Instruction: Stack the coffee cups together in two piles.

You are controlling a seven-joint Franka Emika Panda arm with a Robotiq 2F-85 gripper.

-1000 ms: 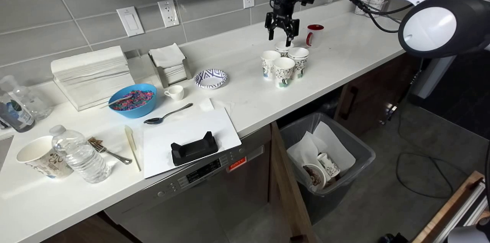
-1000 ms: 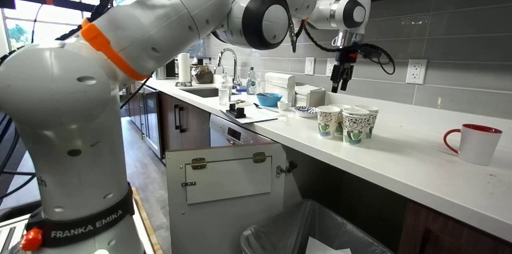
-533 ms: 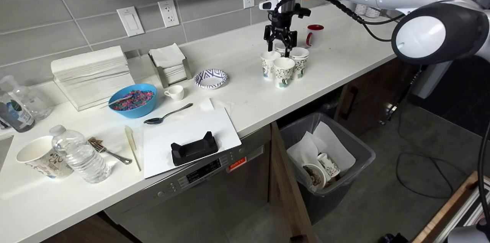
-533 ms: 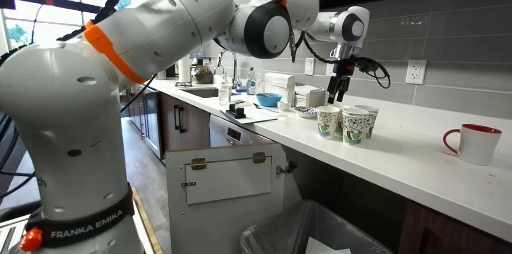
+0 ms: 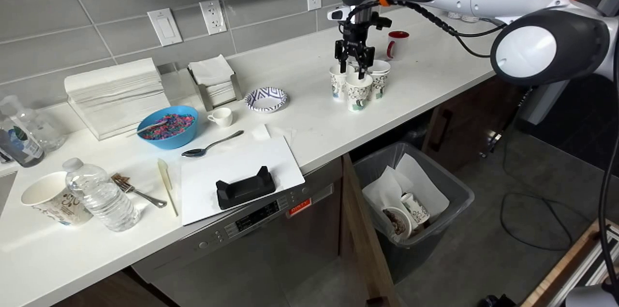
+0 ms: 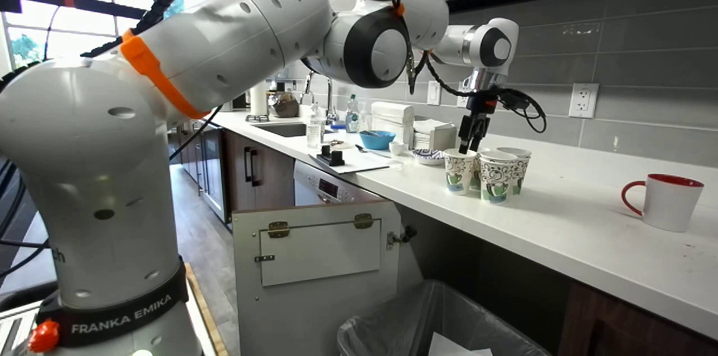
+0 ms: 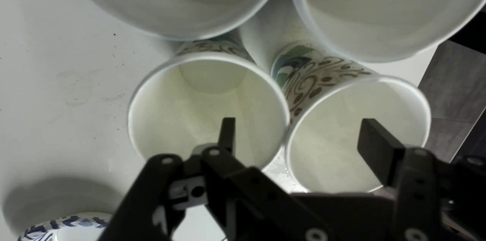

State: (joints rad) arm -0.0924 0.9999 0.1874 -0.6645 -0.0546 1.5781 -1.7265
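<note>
Several white tapered paper cups (image 5: 338, 87) stand upright, close together on the counter; they also show in an exterior view (image 6: 459, 175). The right-hand cup (image 5: 379, 82) has a double rim, as if two are nested; it also shows in an exterior view (image 6: 496, 182). My gripper (image 5: 352, 70) is open and empty, low over the cups; it also shows in an exterior view (image 6: 469, 148). In the wrist view, the gripper (image 7: 298, 131) has one finger over the left cup (image 7: 163, 119) and one over the right cup (image 7: 326, 142). Whether the tips are below the rims I cannot tell.
A red-rimmed mug (image 5: 398, 46) stands behind the cups; it also shows in an exterior view (image 6: 670, 204). A patterned bowl (image 5: 266, 100) lies to their left, with a blue bowl (image 5: 184, 135) beyond. A bin (image 5: 462, 196) stands below the counter edge.
My gripper has come down from above the cups to just over the rims of the two front-left ones. It has begun to close. The cups have not moved.
</note>
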